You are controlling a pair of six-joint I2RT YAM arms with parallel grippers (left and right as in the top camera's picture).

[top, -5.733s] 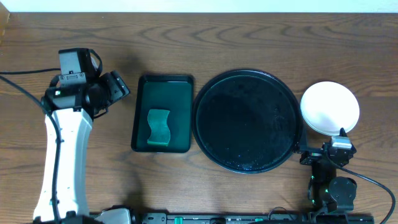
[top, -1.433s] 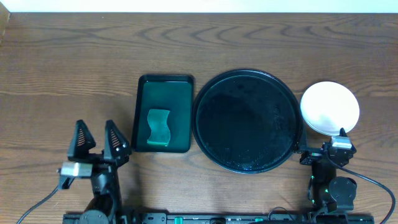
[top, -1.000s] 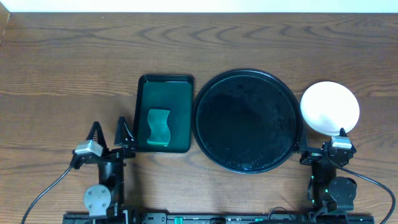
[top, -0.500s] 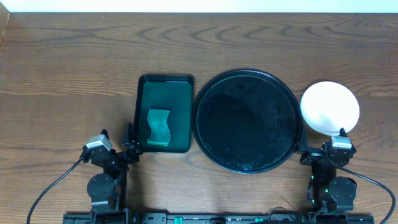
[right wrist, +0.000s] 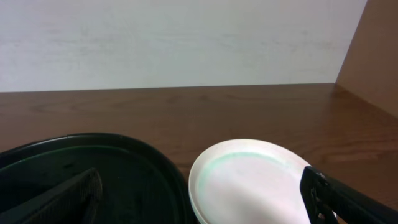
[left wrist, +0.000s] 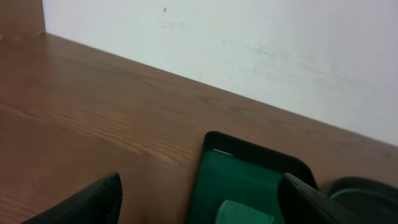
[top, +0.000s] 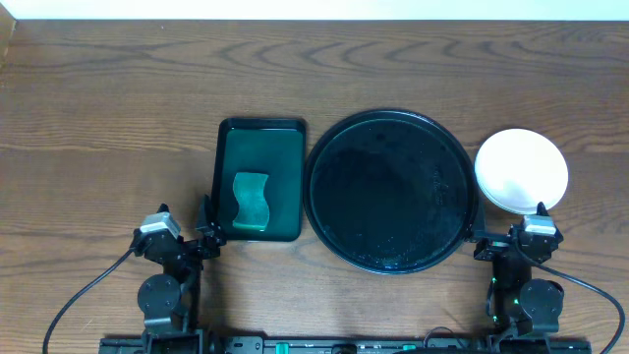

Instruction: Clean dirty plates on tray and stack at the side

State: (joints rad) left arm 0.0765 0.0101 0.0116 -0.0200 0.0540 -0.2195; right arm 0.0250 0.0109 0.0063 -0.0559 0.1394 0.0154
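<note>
Brown wooden tabletop (top: 98, 98), white wall (right wrist: 186, 37) beyond. I have both claws wide open and empty. The plates (top: 521, 169) sit right of the black tray (top: 391, 192), just beyond my right claw (top: 509, 236). My left claw (top: 184, 224) is well apart, far left.

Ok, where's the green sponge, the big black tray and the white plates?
green sponge (top: 251, 202), overhead view, its middle.
big black tray (top: 393, 192), overhead view, its bare floor.
white plates (top: 521, 169), overhead view, top plate's centre.
</note>
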